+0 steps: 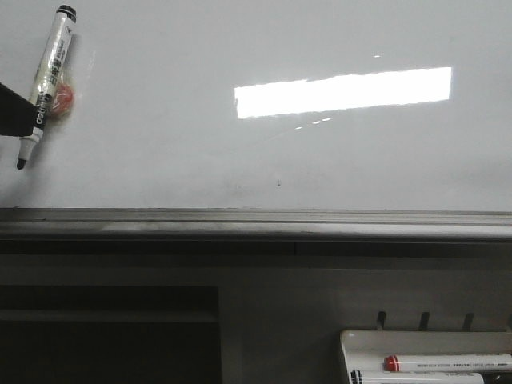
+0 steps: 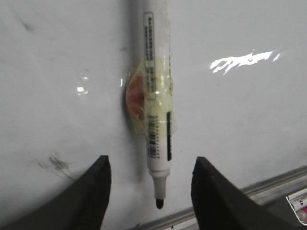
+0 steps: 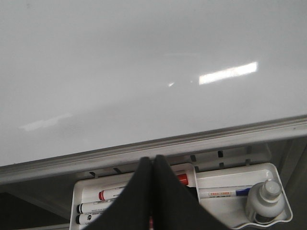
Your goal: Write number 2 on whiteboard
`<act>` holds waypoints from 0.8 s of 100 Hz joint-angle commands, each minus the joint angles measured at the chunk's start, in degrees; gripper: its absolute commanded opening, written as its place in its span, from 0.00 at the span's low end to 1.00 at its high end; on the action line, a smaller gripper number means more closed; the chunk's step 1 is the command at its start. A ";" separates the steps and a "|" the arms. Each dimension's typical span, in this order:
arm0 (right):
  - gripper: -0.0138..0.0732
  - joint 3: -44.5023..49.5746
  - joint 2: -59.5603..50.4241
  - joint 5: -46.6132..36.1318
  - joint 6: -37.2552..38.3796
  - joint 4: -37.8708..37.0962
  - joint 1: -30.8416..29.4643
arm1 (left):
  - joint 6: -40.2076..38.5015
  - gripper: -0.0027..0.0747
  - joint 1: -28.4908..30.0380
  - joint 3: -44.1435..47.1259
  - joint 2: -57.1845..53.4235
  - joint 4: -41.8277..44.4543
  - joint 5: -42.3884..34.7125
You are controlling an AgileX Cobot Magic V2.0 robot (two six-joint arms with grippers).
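Left fingers (image 2: 98, 191): two dark fingers spread wide apart, one on each side of the marker's lower end, neither touching the barrel; nothing is grasped.
Left gripper (image 2: 151, 191): released, hovering close to the board with the marker between its jaws; in the front view only a dark corner of it (image 1: 10, 108) shows at the left edge.
Marker (image 2: 158, 110): white barrel with a barcode label and a black tip, lying against the board with the tip toward the rim; a wad of yellowish tape (image 2: 139, 103) over something reddish sticks to its middle. In the front view it (image 1: 50, 76) hangs slanted at the board's far left, black cap end up.
Right fingers (image 3: 165, 196): pressed flat together, nothing visible between them.
Right gripper (image 3: 153, 191): clenched on empty air, held in front of the tray, below the board's rim.
Whiteboard (image 1: 256, 160): glossy white, filling the upper part of each view, with a grey rim (image 1: 256, 220) along its lower edge and a bright window glare.
Number 2: no such stroke shows on the board; only a small dark speck (image 1: 278, 184) and a faint grey smudge (image 2: 55, 164), perhaps old ink.
Tray (image 3: 240, 179): white, hung under the rim, holding red-capped and black-capped markers (image 3: 112, 194) and a small bottle (image 3: 261, 199).
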 commanded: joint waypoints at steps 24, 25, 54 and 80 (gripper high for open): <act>0.09 -1.48 0.97 -3.73 -0.21 0.35 -0.15 | 0.23 0.49 -0.74 -6.18 5.29 -0.94 -0.88; 0.09 -1.48 0.97 -3.73 -0.21 0.35 -0.15 | 0.23 0.49 -0.74 -6.19 5.45 -0.94 -0.86; 0.09 -1.48 0.97 -3.35 -0.54 0.35 -0.15 | 0.23 0.01 -0.74 -6.46 9.20 -0.27 1.42; 0.09 -1.48 0.97 -3.03 -10.41 6.01 4.63 | 1.66 0.01 -0.74 -6.46 7.09 2.34 9.52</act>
